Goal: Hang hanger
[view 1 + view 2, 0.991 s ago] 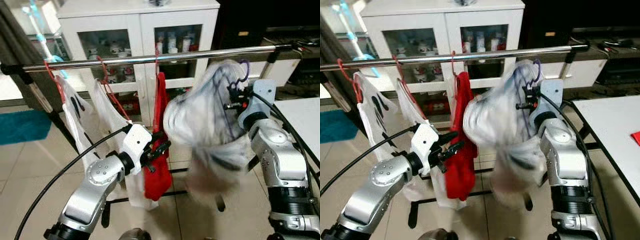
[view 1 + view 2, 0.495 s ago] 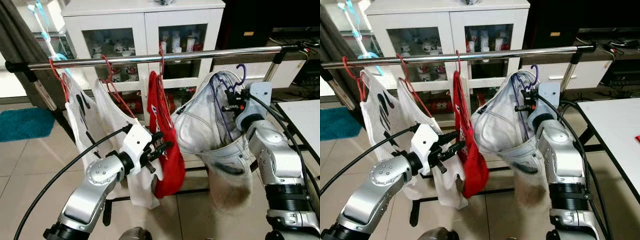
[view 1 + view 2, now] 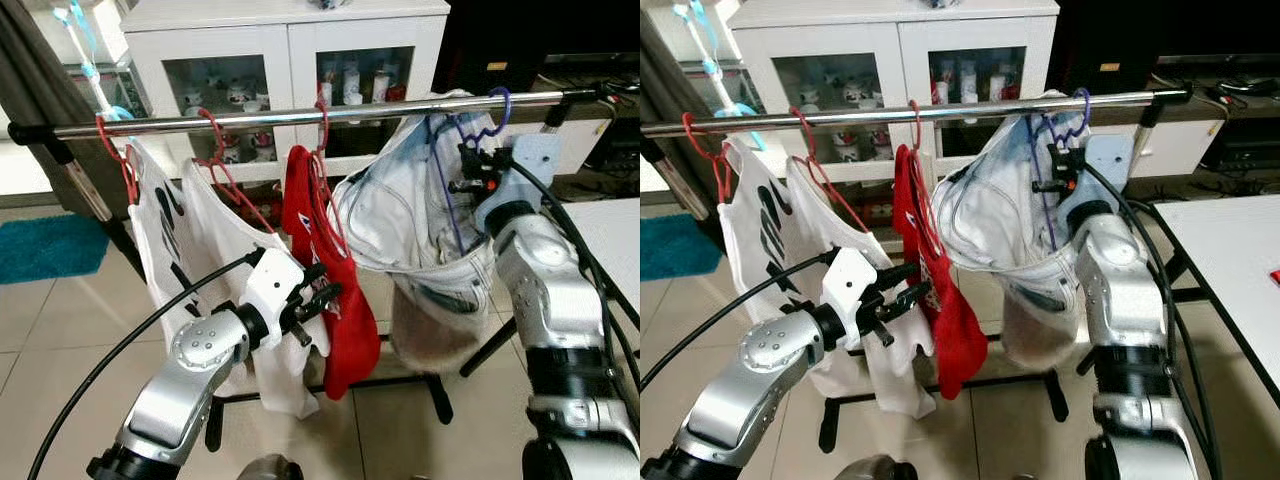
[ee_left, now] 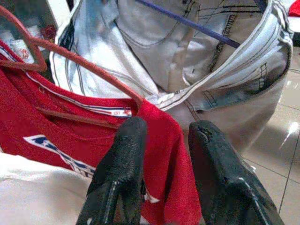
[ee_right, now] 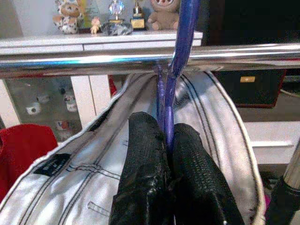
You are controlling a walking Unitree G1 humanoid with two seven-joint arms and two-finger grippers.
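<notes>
The right tool (image 5: 164,140) is pressed together on the neck of the purple hanger (image 5: 174,70), its two black fingers (image 5: 140,159) pinching the thin wire just below the chrome rail (image 3: 300,116). The hanger's hook (image 3: 497,105) reaches the rail near its right end; whether it sits fully over the bar cannot be told. A pair of pale jeans (image 3: 420,240) droops from the hanger, waistband gaping open toward the camera, legs bunched low above the tile floor (image 3: 60,330).

The left tool (image 4: 161,154) hovers with its fingers (image 4: 119,173) spread, empty, right at the shoulder edge of the red shirt (image 3: 335,300) — close, though contact cannot be told from the wrist view. The red shirt hangs on a red hanger (image 3: 322,135) just left of the jeans, the two garments brushing along their near edges.

Further left along the rail hang two white shirts (image 3: 165,240) on red hangers, packed side by side, with bare chrome showing only in short stretches between the hooks. Past the purple hanger the rail ends in a black bracket (image 3: 566,96), so little bare bar lies to its right.

Behind the rack stands a white glass-door cabinet (image 3: 280,50) (small figurines on its top). A white tabletop (image 3: 1230,250) edges in at the right, close beside the right arm, and a teal mat (image 3: 45,250) lies on the floor at far left.
</notes>
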